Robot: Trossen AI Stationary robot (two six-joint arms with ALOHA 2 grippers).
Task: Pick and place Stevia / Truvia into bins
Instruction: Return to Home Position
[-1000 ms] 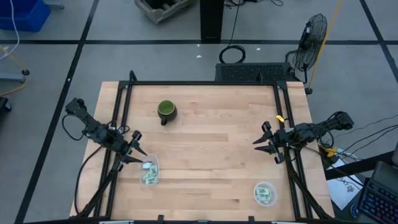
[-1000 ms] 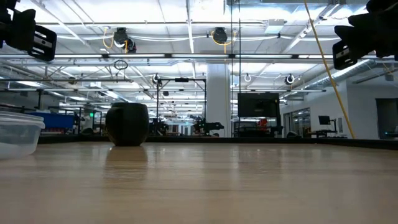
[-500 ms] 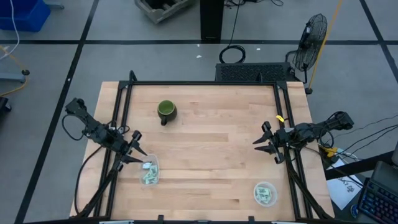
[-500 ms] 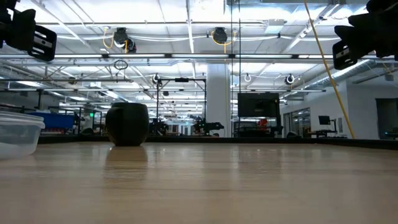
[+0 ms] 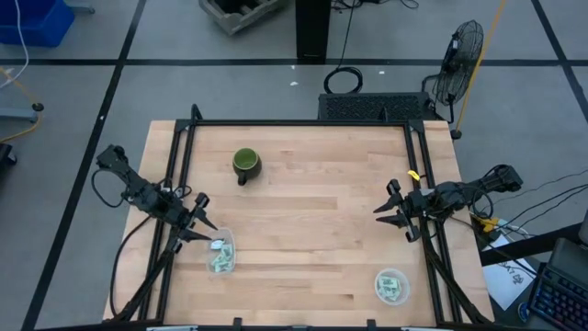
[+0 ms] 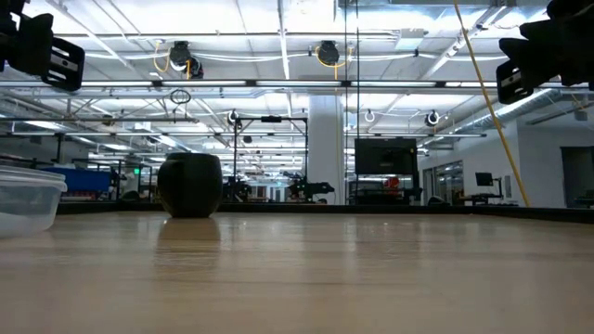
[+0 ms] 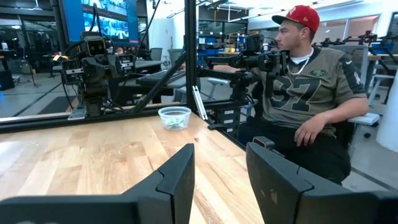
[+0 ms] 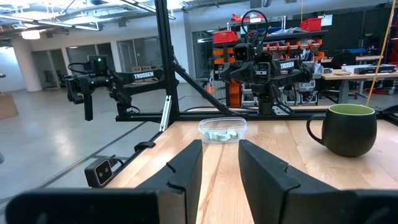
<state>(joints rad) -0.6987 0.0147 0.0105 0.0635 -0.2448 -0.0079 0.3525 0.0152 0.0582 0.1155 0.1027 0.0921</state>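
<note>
Two clear bins stand on the table near its front edge. The left bin (image 5: 220, 255) and the right bin (image 5: 391, 285) each hold pale green and white sweetener packets (image 5: 219, 262). My left gripper (image 5: 200, 223) is open and empty above the table's left edge, just beside the left bin. My right gripper (image 5: 389, 213) is open and empty above the table's right edge. The left wrist view shows the right bin (image 7: 175, 116) far off, and the right wrist view shows the left bin (image 8: 222, 129).
A dark green mug (image 5: 245, 165) with a handle stands at the table's far left; it also shows in the right wrist view (image 8: 349, 128). A black frame (image 5: 299, 123) runs around the table. A person (image 7: 308, 93) sits beyond the table's near side.
</note>
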